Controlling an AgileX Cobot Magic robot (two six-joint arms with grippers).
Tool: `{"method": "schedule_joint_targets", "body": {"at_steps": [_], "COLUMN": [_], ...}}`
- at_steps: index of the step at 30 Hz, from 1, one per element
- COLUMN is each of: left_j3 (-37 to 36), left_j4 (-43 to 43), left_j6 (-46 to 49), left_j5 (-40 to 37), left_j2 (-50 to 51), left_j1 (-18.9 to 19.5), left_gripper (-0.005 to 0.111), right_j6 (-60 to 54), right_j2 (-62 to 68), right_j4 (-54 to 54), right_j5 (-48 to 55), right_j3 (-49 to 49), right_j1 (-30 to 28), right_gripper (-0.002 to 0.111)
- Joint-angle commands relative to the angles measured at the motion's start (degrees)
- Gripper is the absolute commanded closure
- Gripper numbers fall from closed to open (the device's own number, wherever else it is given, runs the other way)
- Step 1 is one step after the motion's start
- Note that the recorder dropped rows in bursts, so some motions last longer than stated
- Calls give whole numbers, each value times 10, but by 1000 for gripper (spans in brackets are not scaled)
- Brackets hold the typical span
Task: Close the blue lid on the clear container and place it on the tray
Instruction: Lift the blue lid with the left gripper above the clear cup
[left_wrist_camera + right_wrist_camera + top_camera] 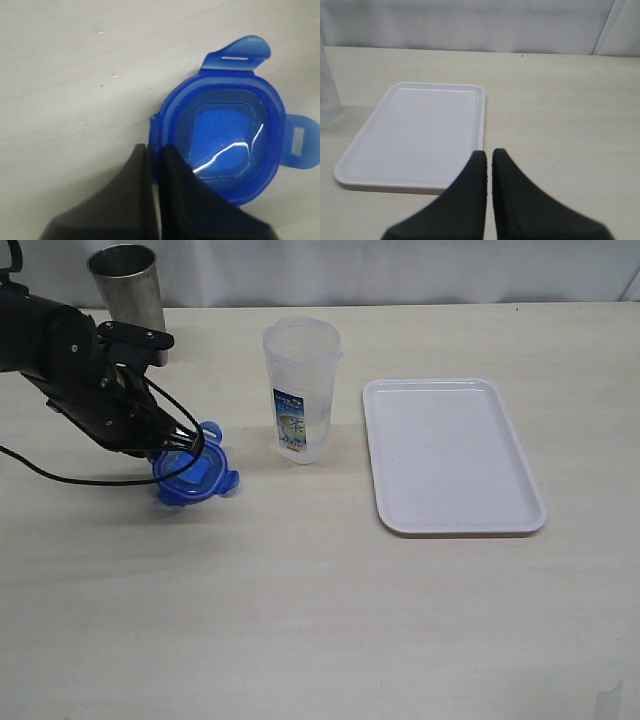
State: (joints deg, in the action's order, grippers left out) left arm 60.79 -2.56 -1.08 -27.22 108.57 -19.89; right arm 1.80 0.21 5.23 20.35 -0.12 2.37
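Now my left jaws pinch the edge of the lid (198, 483), left of the container (300, 390); my right jaws are pressed together near the tray (450, 455).

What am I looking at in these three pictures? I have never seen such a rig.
A two-armed robot works at a table. The wide picture comes from a camera off the arms; the other two come from cameras on each wrist. In view: a blue lid, an open clear container, a bare white tray and a steel cup. The left tool is shut, seemingly pinching the lid's edge. The right tool is shut on nothing, near the tray.
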Motion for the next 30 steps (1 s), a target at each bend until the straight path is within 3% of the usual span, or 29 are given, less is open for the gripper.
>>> {"method": "schedule_joint_targets", "body": {"at_steps": [1,13,20,30], "left_j3": [0,0,0,0], "left_j4": [4,-2,-20,-85], "left_j6": [20,121,133,133], "left_j5": [4,56,107,255], "left_j2": [-10,-98,-139,-144], "left_j1": [-1,-4,-4,-32], "left_gripper": [107,107,107,107], "right_j6": [0,0,0,0], "right_j2": [-2,-2,-2,-2], "right_j4": [-1,-1,-1,-1], "right_j5": [-5,-5,-5,-5], "right_j3": [1,1,1,1], "right_j1": [-3,-3,-3,-3], "right_gripper": [104,104,104,104]}}
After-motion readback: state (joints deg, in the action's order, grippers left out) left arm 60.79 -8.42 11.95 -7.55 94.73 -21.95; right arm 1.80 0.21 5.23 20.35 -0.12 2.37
